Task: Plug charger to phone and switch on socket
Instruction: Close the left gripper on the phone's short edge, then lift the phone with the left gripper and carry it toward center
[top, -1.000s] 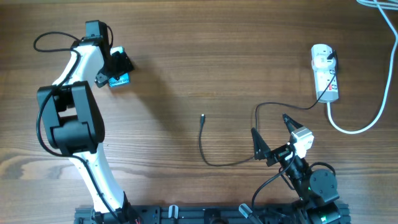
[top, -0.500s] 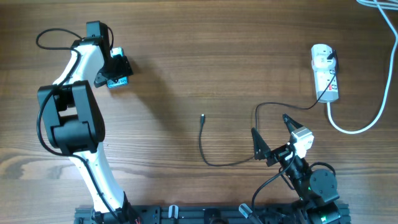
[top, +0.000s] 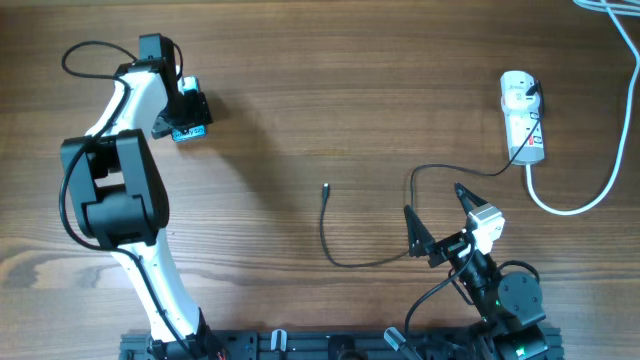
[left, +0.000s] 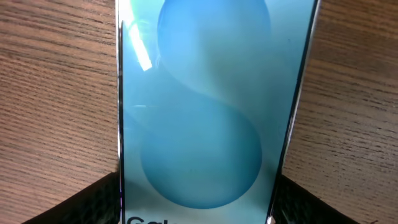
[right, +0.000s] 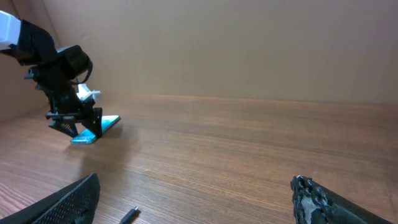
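Phone (top: 192, 131) at the far left of the bench (top: 300, 80), teal screen facing up, set between the black fingers (left: 74, 202) of the left end effector (top: 186, 122). In the left wrist view, screen filling most of the frame, a finger close against each long edge at the lower corners. Cannot tell whether clamped on the phone or only flanking it. Well apart to the right, near the middle of the bench, the charger (top: 345, 262): small connector tip (top: 326, 187) lying loose and pointing toward the far side, thin black cable curving toward the near side, then right, then looping back far and right across the wood to its black plug (top: 534, 93), seated in the far end of the socket (top: 520, 130). Socket at the far right, a white strip lying lengthwise near to far, red marking toward its near end, thick white cord (top: 590, 200) curling out from that end and away to the far right corner. Right end effector (top: 437, 216) at the near right, well apart from socket and connector tip, fingers spread wide, the cable passing just beside its left finger. Both dark fingertips low in the right wrist view, with the connector tip on the wood between them.
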